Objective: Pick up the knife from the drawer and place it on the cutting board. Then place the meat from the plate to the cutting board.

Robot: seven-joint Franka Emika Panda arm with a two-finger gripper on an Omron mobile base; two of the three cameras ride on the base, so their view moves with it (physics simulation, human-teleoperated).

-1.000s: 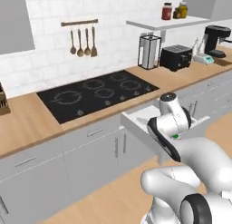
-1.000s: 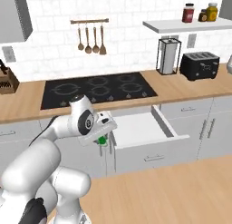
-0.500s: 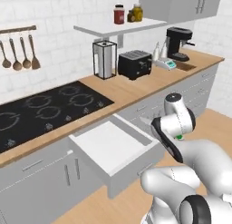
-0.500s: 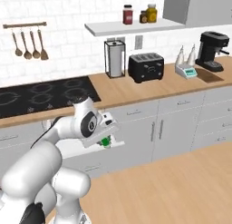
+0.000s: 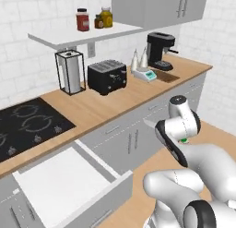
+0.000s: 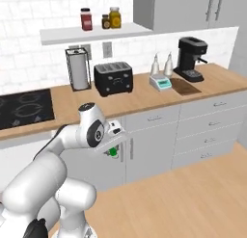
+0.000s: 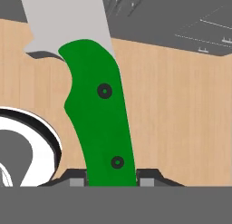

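Table [image 5: 106, 107] run along the back wall carries, from the hob [image 5: 25, 128] end: wire paper-towel holder [image 5: 70, 72], black toaster [image 5: 107, 77], two pale bottles [image 5: 139, 58] behind a white scale [image 5: 146, 75], then the cutting board [image 5: 167, 76] lying flat and dark in front of the black coffee machine [image 5: 161, 49]. Same line-up from the right base view, with cutting board [image 6: 186, 86] just beside the scale [image 6: 160, 81] and touching the coffee machine base as far as I can tell. Shelf [image 5: 87, 34] above holds three jars [image 5: 83, 19]. Drawer [image 5: 69, 183] under the hob stands pulled out, pale interior. Grey cabinet fronts [image 6: 193, 131] sit between the arm and the board; nothing on the table top blocks the board itself. Arm is folded up in front of the cabinets, well apart from the board, wrist bent so the hand sits below table height. Pincer [image 7: 111, 180] is clamped on the knife [image 7: 97, 123]: green handle sits squarely between the two tips, blade pointing away from the hand toward the cabinets over the wood floor. Left base view shows the silver blade tip [image 5: 149, 124] poking out past the wrist; right base view shows a bit of green [image 6: 113, 152] under the hand.
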